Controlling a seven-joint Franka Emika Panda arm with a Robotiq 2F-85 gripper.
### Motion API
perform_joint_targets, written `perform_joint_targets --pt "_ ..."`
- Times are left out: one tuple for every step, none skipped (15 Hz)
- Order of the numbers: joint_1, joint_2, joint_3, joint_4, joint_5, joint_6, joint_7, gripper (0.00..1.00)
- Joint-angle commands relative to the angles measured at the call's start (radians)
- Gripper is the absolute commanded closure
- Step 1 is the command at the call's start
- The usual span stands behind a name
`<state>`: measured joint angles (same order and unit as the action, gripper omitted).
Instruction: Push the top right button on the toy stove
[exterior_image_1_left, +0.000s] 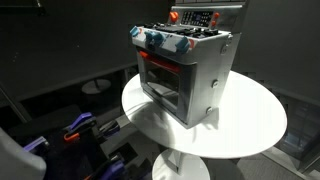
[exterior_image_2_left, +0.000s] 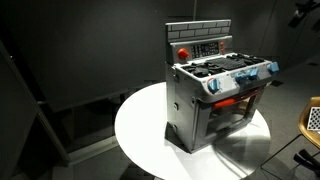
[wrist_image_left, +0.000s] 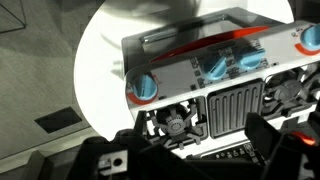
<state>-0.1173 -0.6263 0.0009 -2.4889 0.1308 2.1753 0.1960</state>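
The toy stove (exterior_image_1_left: 190, 75) is a silver-grey box with a dark oven window, a red handle and blue-and-red knobs. It stands on a round white table (exterior_image_1_left: 255, 130) and shows in both exterior views (exterior_image_2_left: 215, 100). Its silver-grey back control panel (exterior_image_2_left: 205, 48) carries a round red button and small dark buttons. In the wrist view I look down on the stove top (wrist_image_left: 215, 95) with its burners and knobs. My gripper (wrist_image_left: 195, 135) hovers over the back part of the stove top, its dark fingers spread wide with nothing between them. The gripper does not show clearly in the exterior views.
The table (exterior_image_2_left: 140, 130) stands on a pedestal in a dark room. Blue and purple gear (exterior_image_1_left: 75, 130) lies on the floor beside it. A tan object (exterior_image_2_left: 312, 120) sits at the frame edge. A dark shape (exterior_image_2_left: 303, 14) hangs above the stove.
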Motion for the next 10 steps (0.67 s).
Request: perform_joint_targets --pt "-0.039 0.091 0.030 0.074 -0.073 0.056 0.079 0.00" --pt "-0.046 0.110 0.035 0.085 -0.094 0.070 0.097 0.00" --pt "-0.054 0.130 0.040 0.098 -0.116 0.080 0.117 0.00" --pt "-0.059 0.150 0.044 0.109 -0.134 0.087 0.134 0.00" --pt "-0.065 0.170 0.048 0.119 -0.156 0.096 0.153 0.00" --pt "-0.070 0.189 0.051 0.128 -0.174 0.103 0.170 0.00" --pt "-0.073 0.212 0.053 0.140 -0.194 0.111 0.186 0.00" --pt "-0.075 0.234 0.052 0.152 -0.208 0.113 0.199 0.00" --pt "-0.076 0.257 0.052 0.165 -0.221 0.118 0.214 0.00" --pt "-0.074 0.282 0.049 0.180 -0.227 0.119 0.223 0.00"
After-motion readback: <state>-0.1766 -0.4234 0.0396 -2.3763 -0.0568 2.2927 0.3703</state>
